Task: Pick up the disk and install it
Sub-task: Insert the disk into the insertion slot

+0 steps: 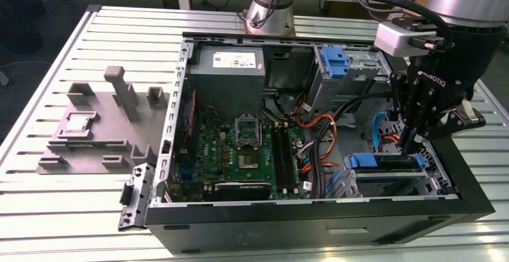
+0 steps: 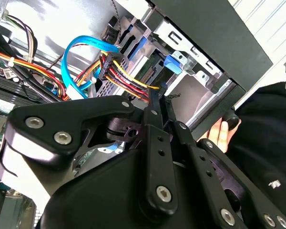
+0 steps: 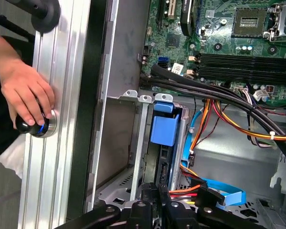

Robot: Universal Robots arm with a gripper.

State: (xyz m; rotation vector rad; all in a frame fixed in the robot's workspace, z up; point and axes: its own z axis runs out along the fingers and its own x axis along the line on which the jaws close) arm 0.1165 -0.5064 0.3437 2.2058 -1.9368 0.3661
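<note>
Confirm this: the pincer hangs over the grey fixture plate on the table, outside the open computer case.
Not right. In the exterior view the pincer hangs inside the open computer case, above the blue-bracketed drive bay; the grey fixture plate lies apart on the table, outside the case.

Disk (image 3: 165, 143) seated in drive cage, hand (image 3: 24, 93) on knob (image 3: 34, 126)

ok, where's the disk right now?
The disk sits in the drive cage at the exterior view's right of the open PC case, directly under the end effector, beside the orange and blue cables.
</note>
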